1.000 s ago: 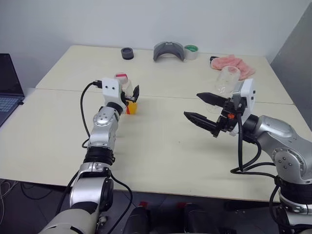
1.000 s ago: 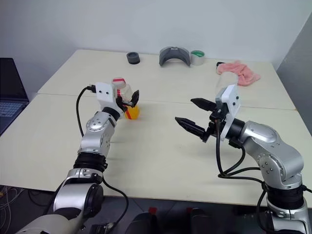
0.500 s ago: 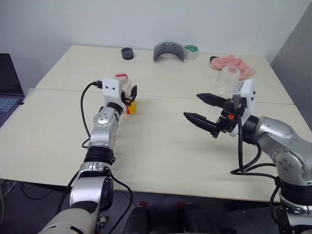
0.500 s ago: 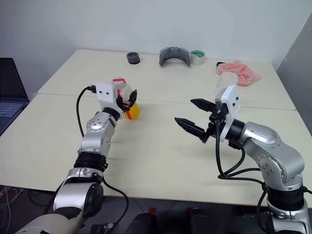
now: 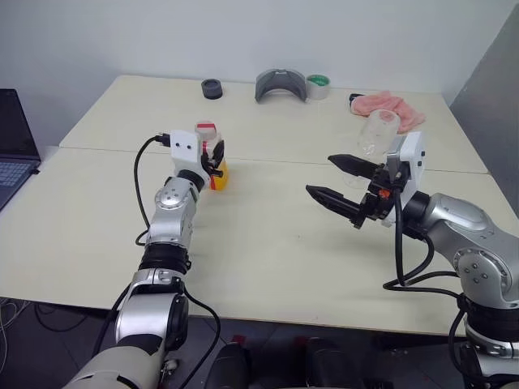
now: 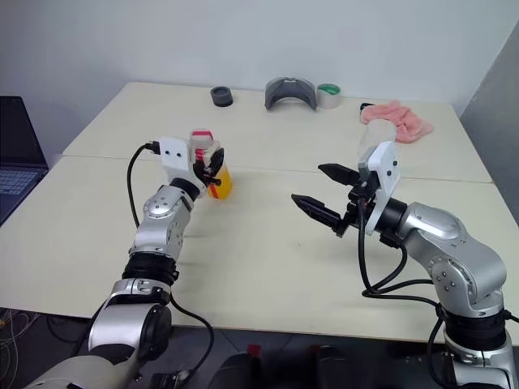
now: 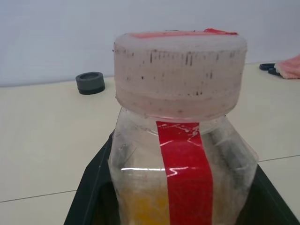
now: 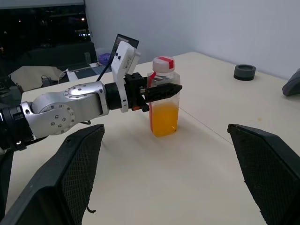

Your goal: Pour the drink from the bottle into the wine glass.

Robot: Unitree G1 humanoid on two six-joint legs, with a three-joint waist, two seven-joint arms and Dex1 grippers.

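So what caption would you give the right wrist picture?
Left gripper shut on the bottle of orange drink, standing on the table.

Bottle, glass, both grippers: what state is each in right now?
bottle: upright on the table, cap on, lower part holding orange drink
left gripper: shut on the bottle just below its cap
wine glass: upright behind the right arm, looks empty
right gripper: open, holding nothing

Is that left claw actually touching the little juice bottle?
Touching. In the right wrist view the left gripper has its black fingers pressed against both sides of the bottle, just under the cap.
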